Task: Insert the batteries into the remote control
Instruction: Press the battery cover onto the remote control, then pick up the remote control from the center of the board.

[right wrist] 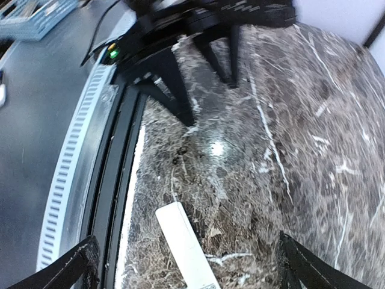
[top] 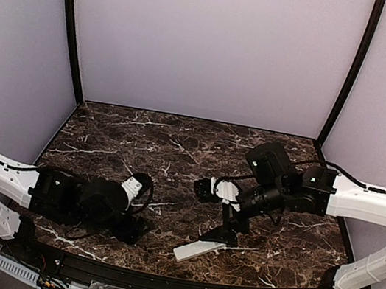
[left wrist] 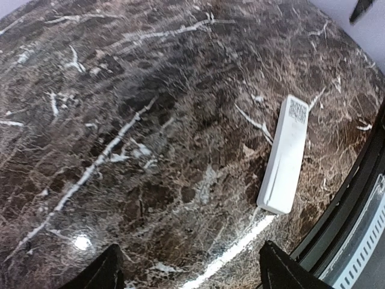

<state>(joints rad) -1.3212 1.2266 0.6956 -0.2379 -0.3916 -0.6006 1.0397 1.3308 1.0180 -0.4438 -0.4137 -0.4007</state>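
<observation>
**Remote lies alone near the table's front edge, both grippers free**

On the dark marble table (top: 177, 149), the two arms take up most of the view: the left arm low at the near left, the right arm reaching in from the right, wrist turned down over the middle. The left gripper (left wrist: 191, 274) shows its two fingertips set wide apart with only bare stone between them; the right gripper (right wrist: 186, 265) likewise has its fingers spread wide and holds nothing.

The remote control (top: 198, 250) lies flat near the front edge, label side up in the left wrist view, touched by neither gripper. It sits below the right wrist and to the right of the left gripper.

No batteries show in any view (nor a cover piece), so I cannot tell whether they are already inside. Judging by the free hands and the remote lying by itself, the loading step looks either finished or not begun. The next move calls for checking the compartment side, which already faces up.
</observation>
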